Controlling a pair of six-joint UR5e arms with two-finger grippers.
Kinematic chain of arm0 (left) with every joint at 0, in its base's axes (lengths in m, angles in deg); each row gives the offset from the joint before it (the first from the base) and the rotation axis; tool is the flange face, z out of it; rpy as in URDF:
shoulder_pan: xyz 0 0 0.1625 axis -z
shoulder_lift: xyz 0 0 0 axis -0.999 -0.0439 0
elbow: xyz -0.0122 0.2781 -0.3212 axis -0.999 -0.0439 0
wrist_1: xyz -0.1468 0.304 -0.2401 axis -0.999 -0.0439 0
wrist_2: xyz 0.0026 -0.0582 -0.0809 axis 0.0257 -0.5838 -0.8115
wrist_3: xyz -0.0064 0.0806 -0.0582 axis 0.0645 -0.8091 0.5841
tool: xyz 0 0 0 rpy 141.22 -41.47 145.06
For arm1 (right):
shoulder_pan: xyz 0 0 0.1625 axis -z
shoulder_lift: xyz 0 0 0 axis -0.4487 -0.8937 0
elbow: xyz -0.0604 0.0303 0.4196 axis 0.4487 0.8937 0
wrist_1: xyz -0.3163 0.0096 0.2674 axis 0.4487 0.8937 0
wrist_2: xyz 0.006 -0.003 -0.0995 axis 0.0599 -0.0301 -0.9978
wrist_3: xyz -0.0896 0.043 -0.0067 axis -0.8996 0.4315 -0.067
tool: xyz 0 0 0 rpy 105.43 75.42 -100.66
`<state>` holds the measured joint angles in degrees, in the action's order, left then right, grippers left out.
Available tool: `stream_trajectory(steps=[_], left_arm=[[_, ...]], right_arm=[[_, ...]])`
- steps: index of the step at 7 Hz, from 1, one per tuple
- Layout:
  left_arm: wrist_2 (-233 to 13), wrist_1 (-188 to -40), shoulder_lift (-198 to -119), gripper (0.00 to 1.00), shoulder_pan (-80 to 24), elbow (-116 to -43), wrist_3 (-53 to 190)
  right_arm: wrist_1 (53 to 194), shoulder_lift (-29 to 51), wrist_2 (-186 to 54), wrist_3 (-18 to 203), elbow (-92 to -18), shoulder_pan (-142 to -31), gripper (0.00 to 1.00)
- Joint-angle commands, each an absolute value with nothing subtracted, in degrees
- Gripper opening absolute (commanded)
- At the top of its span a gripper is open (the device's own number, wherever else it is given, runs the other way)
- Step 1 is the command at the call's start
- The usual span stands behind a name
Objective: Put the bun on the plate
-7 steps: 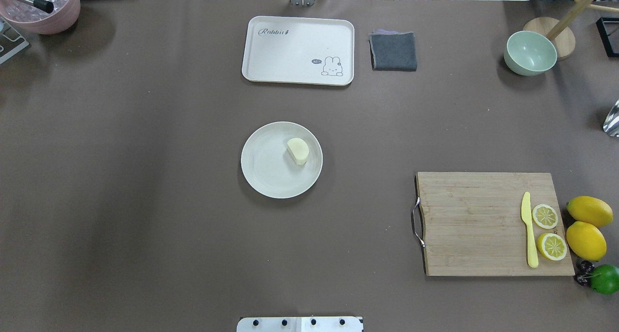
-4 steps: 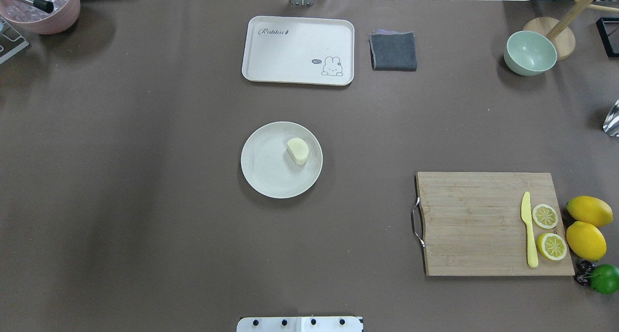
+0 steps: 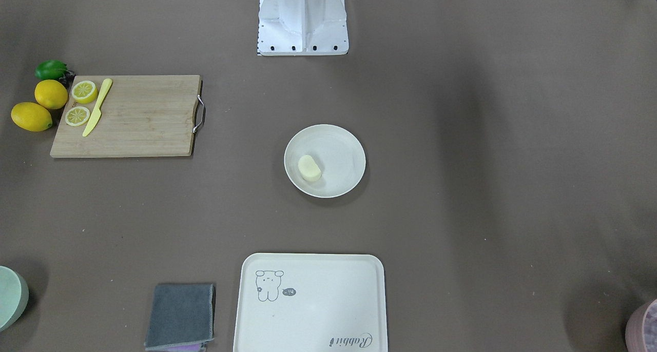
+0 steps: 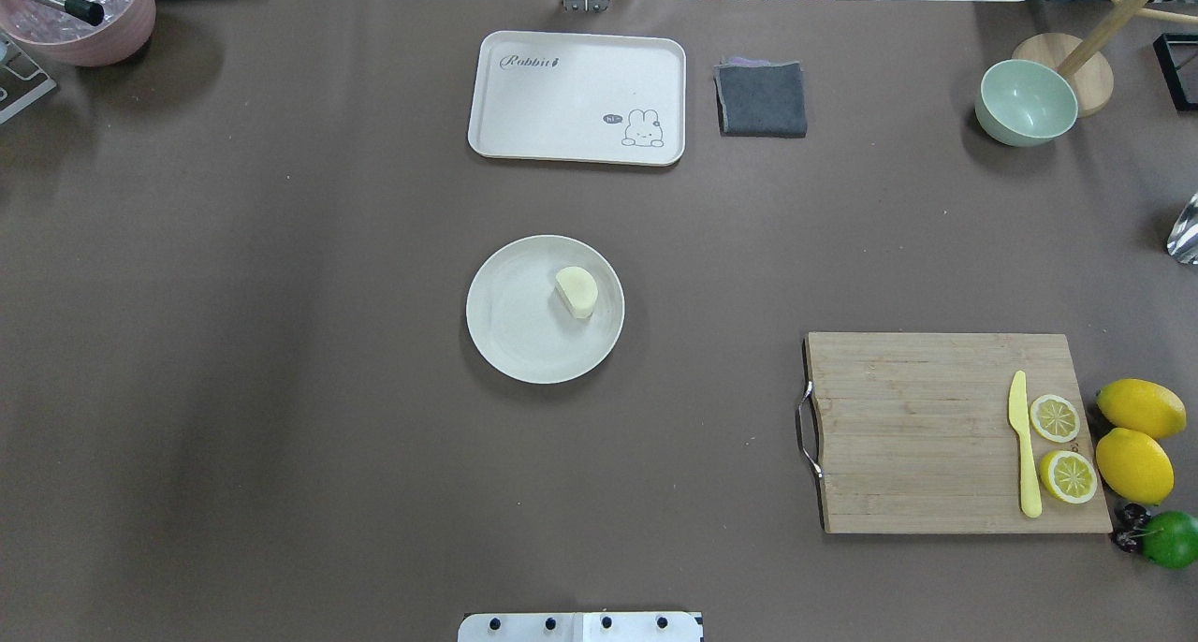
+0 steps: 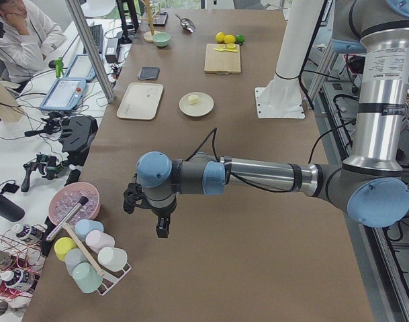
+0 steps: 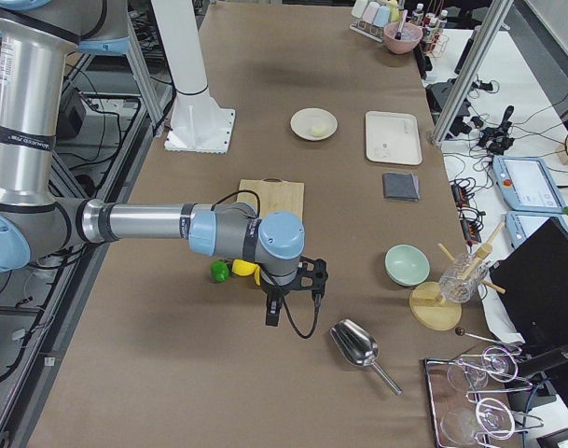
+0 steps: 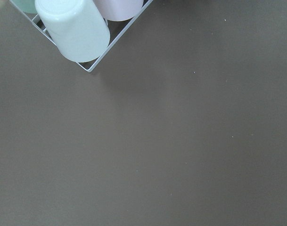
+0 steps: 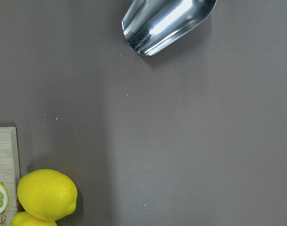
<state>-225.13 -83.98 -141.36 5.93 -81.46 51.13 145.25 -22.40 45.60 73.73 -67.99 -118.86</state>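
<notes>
Brown cloth-covered table [image 4: 281, 342], both arms parked out at its ends. Left gripper [image 5: 150, 208] hung over bare cloth next to a wire rack [image 7: 94, 66] of upturned cups. Right gripper [image 6: 288, 289] hung between the lemons and a steel scoop [image 8: 167, 23]. Both only showed in the side views, so I couldn't tell whether either jaw was spread or pressed together.

Containers, big to small:
- wooden cutting board [image 4: 917, 436], near right: yellow knife [image 4: 1025, 455] plus lemon slices [image 4: 1055, 417] on its right end
- cream tray [image 4: 562, 99], far centre, rabbit drawing on it
- plate [image 4: 515, 333], centre of table: bun [image 4: 577, 291] lay on it, right of the plate's centre, inside the rim, nothing touching it
- pink bowl [image 4: 122, 34], far left corner: clear chunks and a metal handle in it
- green bowl [image 4: 1025, 104], far right

Versus the earlier overhead shots: no change, bun and plate sat in the same spot.

Counts: 1 board, 1 tray, 1 plate, 1 bun, 2 bowls, 1 folded grey cloth [image 4: 762, 99] right of the tray, 2 whole lemons [image 4: 1133, 465], 2 slices, 1 lime [image 4: 1170, 539], 1 knife, 1 scoop.
</notes>
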Motion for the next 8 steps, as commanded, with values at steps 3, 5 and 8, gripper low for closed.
stream_trajectory(steps=[3, 5, 8], left_arm=[[-225.1, -86.35, -141.2, 0.98, 5.86, -81.02, 51.11], [-225.1, -86.44, -141.2, 0.98, 5.86, -80.85, 51.11], [-225.37, -86.61, -141.29, 0.98, 5.77, -80.94, 51.02]], right_arm=[[144.64, -22.86, 46.56, 73.7, -68.04, -120.88, 1.0], [144.64, -22.95, 46.83, 73.53, -67.51, -121.84, 1.0], [144.73, -21.46, 46.21, 74.06, -67.42, -121.76, 1.0]])
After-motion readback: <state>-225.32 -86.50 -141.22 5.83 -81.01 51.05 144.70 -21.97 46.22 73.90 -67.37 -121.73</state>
